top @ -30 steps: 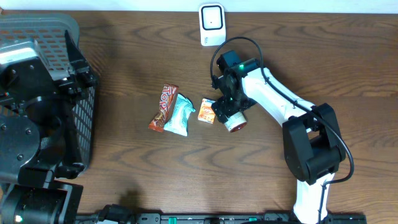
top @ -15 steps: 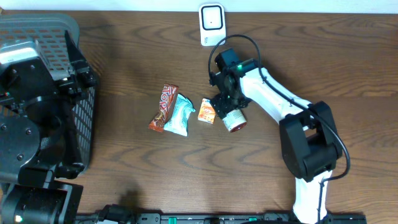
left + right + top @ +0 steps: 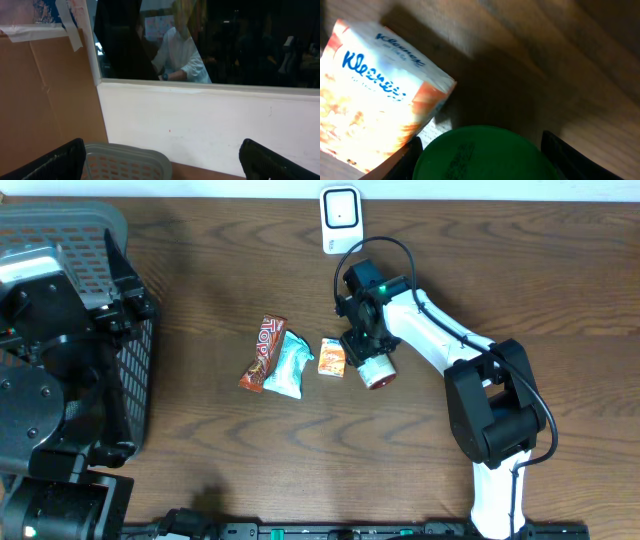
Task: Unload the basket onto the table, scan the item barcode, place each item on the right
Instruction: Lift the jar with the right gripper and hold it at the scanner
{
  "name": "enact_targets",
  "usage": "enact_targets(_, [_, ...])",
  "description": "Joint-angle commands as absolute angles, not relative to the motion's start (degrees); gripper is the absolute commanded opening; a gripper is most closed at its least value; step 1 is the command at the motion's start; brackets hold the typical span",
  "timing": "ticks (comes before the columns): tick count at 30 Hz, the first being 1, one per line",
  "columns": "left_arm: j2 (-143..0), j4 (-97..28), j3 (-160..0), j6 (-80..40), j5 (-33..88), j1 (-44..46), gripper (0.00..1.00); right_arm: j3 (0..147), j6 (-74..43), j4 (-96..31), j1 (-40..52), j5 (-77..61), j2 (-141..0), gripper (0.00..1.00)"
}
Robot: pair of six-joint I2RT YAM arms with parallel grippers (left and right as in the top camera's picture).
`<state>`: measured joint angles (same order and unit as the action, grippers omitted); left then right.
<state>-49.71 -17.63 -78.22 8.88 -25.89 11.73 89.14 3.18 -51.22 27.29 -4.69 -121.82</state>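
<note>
A small jar with a green lid [image 3: 485,156] lies on the wooden table; from overhead its reddish end [image 3: 379,377] points toward the front. My right gripper [image 3: 363,352] [image 3: 480,150] is down over it, closed on it, one finger [image 3: 406,156] against each side. An orange Kleenex pack [image 3: 332,357] [image 3: 375,95] lies directly left of the jar. The white barcode scanner [image 3: 341,220] stands at the table's back edge. My left gripper [image 3: 162,165] is open and holds nothing, raised above the basket.
A red TOP chocolate bar [image 3: 263,352] and a teal packet [image 3: 290,365] lie left of the Kleenex pack. A grey mesh basket [image 3: 70,225] [image 3: 125,159] sits at the far left under the left arm. A white wall runs behind the table.
The right gripper's fingers have drawn in closer around the jar, and the arm has shifted slightly back and left. The left arm has not moved.
</note>
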Motion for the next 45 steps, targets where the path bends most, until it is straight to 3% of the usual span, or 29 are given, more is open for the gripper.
enact_targets(1, [-49.5,-17.5,-78.1,9.4,-26.7,11.5,0.98,90.8,2.1,-50.3,27.8,-5.0,-121.7,0.55])
enact_targets(15, [-49.8,-17.5,-77.9,9.4,-26.7,11.5,0.98,97.4,-0.3,-50.9,27.8,-5.1,-119.5,0.50])
enact_targets(23, [-49.8,-17.6,-77.9,9.4,-26.7,11.5,0.98,97.9,0.5,-44.7,27.8,-5.1,-119.3,0.45])
enact_targets(33, [-49.8,-17.6,-77.9,9.4,-26.7,11.5,0.98,97.9,0.5,-36.8,27.8,-4.6,-119.3,0.50])
enact_targets(45, [-50.2,-17.6,-77.9,9.4,-26.7,11.5,0.98,97.7,-0.5,-27.7,27.9,2.3,-119.4,0.49])
